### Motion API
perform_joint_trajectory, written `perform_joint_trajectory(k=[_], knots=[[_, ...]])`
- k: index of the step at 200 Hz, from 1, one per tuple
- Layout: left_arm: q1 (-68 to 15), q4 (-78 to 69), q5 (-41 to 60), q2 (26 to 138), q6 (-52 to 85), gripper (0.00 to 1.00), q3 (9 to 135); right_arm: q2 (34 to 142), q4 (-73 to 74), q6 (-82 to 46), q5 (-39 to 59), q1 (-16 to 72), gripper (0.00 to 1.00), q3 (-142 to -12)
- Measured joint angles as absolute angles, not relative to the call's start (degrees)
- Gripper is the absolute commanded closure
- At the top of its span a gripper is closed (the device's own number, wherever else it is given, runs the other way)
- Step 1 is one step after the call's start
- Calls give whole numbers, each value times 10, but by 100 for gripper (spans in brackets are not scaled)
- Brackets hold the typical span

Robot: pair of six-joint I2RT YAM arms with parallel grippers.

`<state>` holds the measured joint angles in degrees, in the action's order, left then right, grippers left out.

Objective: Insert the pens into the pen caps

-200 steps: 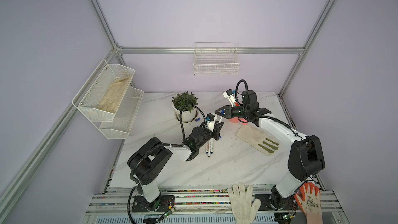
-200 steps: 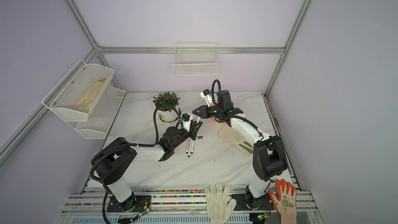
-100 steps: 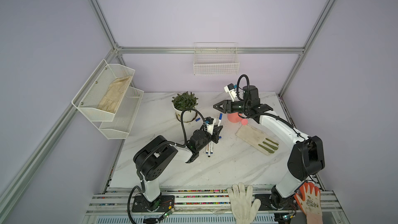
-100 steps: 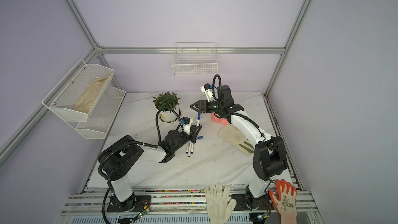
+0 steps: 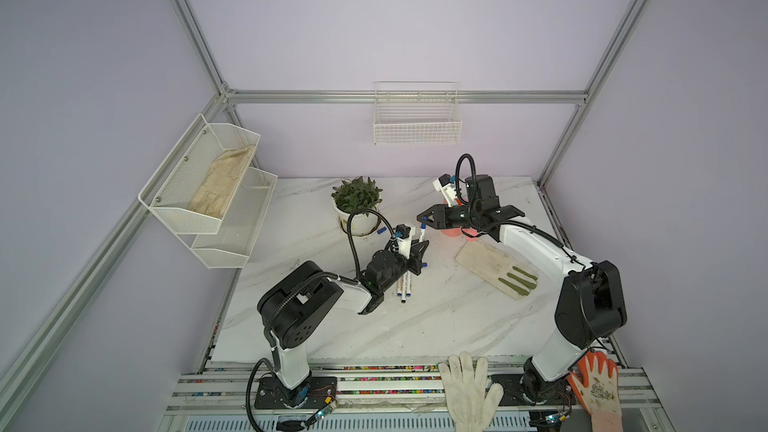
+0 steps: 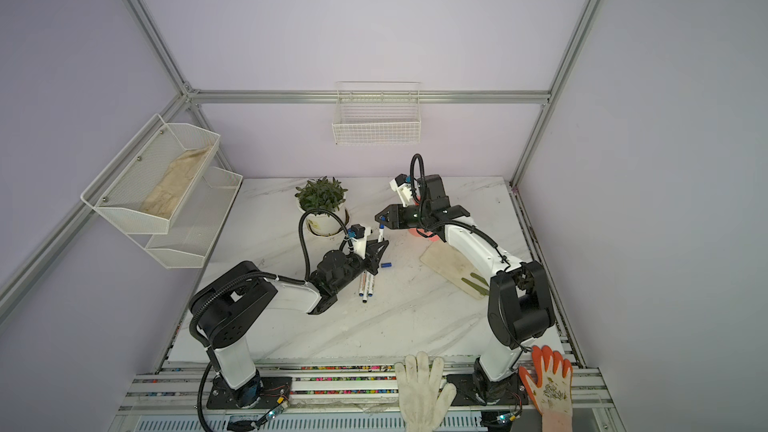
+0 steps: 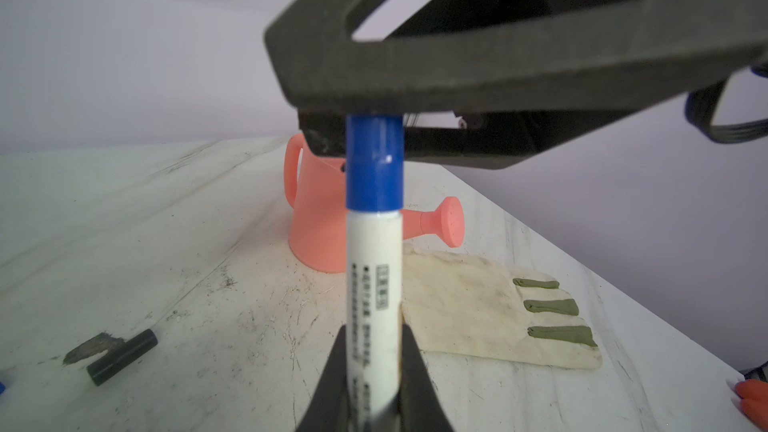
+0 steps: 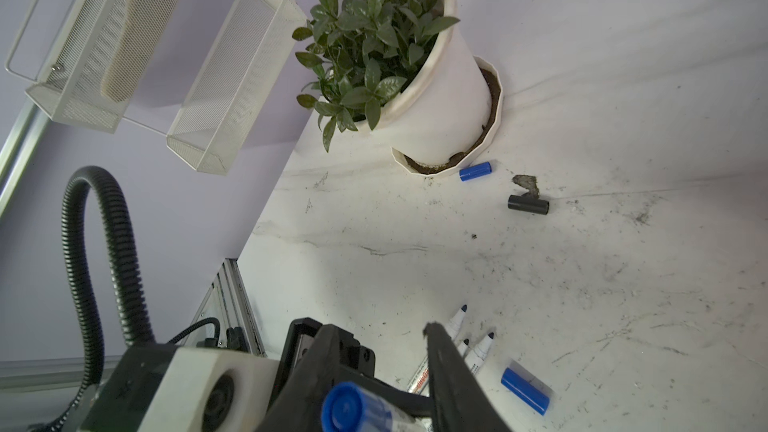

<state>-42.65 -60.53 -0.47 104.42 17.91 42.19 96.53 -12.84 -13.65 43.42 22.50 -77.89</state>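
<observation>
Both top views: bright, even, diffuse light from above, with only faint, soft shadows under the arms on the table point(image 5: 415, 317). Left wrist view: left gripper point(image 7: 374, 334) blurred close to the lens, tabletop greyish white. Right wrist view: wide-angle stretch toward the edges, and the held pen point(image 8: 353, 409) is out of focus.

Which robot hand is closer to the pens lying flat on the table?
Left. The left gripper, holding a capped pen upright, is right next to the lying pens; the right gripper is higher up, at that pen's blue cap.
</observation>
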Motion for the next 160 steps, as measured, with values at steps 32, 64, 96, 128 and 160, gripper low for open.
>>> perform_joint_trajectory(k=[32, 64, 96, 128, 160], knots=[[-425, -604, -3, 1044, 186, 100, 422, 955, -126, -136, 438, 225, 66, -765], [-413, -606, -4, 1044, 201, 100, 423, 951, -126, -136, 444, 225, 66, -749], [-407, -609, -3, 1044, 209, 100, 424, 951, -125, -139, 445, 226, 68, -735], [-406, -616, -3, 1046, 220, 100, 426, 951, -109, -150, 446, 229, 68, -733], [-406, -622, -2, 1050, 234, 100, 438, 952, -86, -162, 446, 238, 68, -733]])
